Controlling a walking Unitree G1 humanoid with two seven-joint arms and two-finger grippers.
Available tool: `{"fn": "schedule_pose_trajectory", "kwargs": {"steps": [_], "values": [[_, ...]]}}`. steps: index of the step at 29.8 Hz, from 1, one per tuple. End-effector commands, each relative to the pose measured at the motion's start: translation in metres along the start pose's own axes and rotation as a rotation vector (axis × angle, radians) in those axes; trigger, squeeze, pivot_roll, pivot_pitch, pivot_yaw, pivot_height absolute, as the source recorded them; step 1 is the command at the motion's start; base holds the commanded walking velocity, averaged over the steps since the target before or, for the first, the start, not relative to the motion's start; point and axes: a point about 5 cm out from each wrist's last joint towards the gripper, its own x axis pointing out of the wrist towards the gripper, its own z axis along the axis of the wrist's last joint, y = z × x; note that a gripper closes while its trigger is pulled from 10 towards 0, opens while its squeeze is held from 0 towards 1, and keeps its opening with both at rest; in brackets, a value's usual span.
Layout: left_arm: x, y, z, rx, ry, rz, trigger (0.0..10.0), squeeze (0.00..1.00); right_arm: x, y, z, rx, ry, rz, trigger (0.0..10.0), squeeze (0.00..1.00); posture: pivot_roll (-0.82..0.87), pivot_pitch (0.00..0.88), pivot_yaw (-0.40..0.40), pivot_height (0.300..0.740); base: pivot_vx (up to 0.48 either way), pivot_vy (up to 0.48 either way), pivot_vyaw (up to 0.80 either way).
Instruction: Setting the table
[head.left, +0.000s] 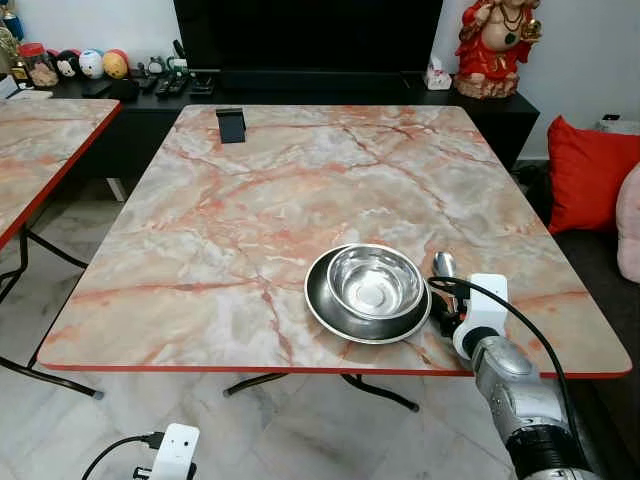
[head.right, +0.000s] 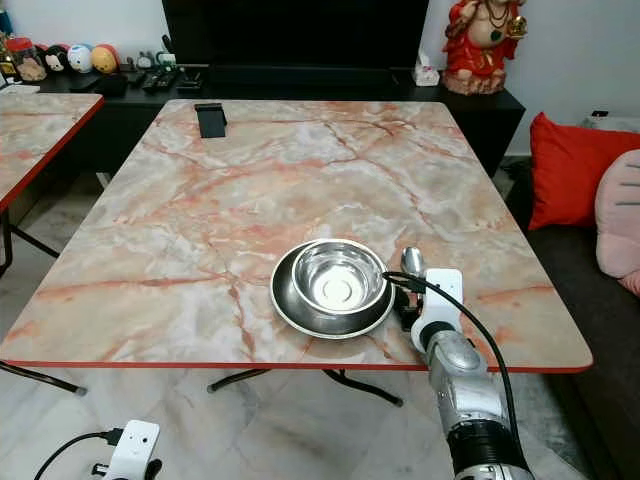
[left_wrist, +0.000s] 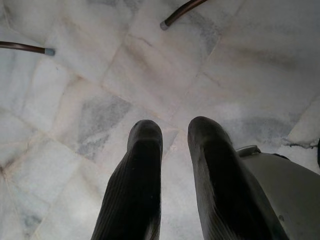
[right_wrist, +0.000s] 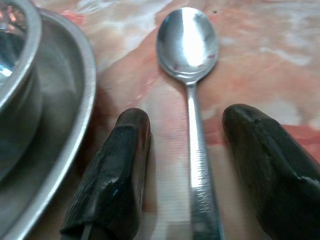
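Steel spoon (right_wrist: 192, 100) between open right end effector (right_wrist: 187, 135) fingers.

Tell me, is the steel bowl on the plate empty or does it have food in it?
Empty. The bowl sits upright on the plate, and its shiny bare bottom shows.

Spoon (right_wrist: 192, 100) handle running off frame edge in right wrist view, its handle hiding behind right gripper (head.left: 447, 312) in head views. Plate (right_wrist: 60, 150) and bowl (right_wrist: 15, 75) getting cropped at wrist view edge. Statue (head.left: 497, 45) head cut off at top. Shelf clutter (head.left: 85, 65) staying small but recognisable.
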Motion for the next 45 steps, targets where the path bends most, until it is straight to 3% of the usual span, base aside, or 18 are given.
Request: {"fn": "schedule_pose_trajectory", "kwargs": {"steps": [1, 19, 23, 24, 25, 29, 33, 37, 45], "values": [[-0.001, 0.001, -0.007, 0.015, 0.031, -0.002, 10.0, 0.00, 0.000, -0.005, 0.002, 0.001, -0.007, -0.023, 10.0, 0.00, 0.02, 0.000, -0.007, 0.731, 0.000, 0.000, 0.00], [-0.001, 0.002, -0.007, 0.018, 0.030, 0.001, 10.0, 0.00, 0.000, -0.007, 0.027, 0.070, -0.188, -0.051, 10.0, 0.00, 0.02, 0.000, -0.006, 0.731, 0.000, 0.000, 0.00], [-0.002, 0.002, -0.008, 0.015, 0.030, 0.003, 10.0, 0.00, -0.004, -0.009, 0.040, 0.085, -0.308, -0.065, 10.0, 0.00, 0.03, 0.000, -0.007, 0.731, 0.000, 0.000, 0.00], [-0.002, 0.003, -0.009, 0.009, 0.029, 0.005, 10.0, 0.00, -0.008, -0.012, 0.048, 0.097, -0.384, -0.088, 10.0, 0.00, 0.03, 0.000, -0.007, 0.731, 0.000, 0.000, 0.00], [-0.002, 0.003, -0.009, -0.018, 0.022, 0.001, 10.0, 0.00, -0.014, -0.015, 0.060, 0.054, -0.483, -0.108, 10.0, 0.00, 0.03, 0.000, -0.006, 0.731, 0.000, 0.000, 0.00], [-0.003, 0.003, -0.009, -0.034, 0.014, -0.009, 10.0, 0.00, -0.024, -0.014, 0.073, 0.034, -0.599, -0.105, 10.0, 0.00, 0.02, 0.000, -0.006, 0.731, 0.000, 0.000, 0.00], [-0.003, 0.007, -0.010, -0.041, 0.014, 0.002, 10.0, 0.00, -0.029, -0.015, 0.073, 0.002, -0.645, -0.138, 10.0, 0.00, 0.02, 0.000, -0.008, 0.731, 0.000, 0.000, 0.00], [-0.004, 0.008, -0.012, -0.068, 0.016, 0.008, 10.0, 0.00, -0.034, -0.007, 0.067, -0.004, -0.678, -0.124, 10.0, 0.00, 0.02, 0.000, -0.016, 0.731, 0.000, 0.000, 0.00], [-0.004, 0.006, -0.012, -0.055, 0.005, -0.007, 10.0, 0.00, -0.039, -0.011, 0.051, -0.015, -0.644, -0.156, 10.0, 0.00, 0.03, 0.000, -0.014, 0.731, 0.000, 0.000, 0.00]]}}
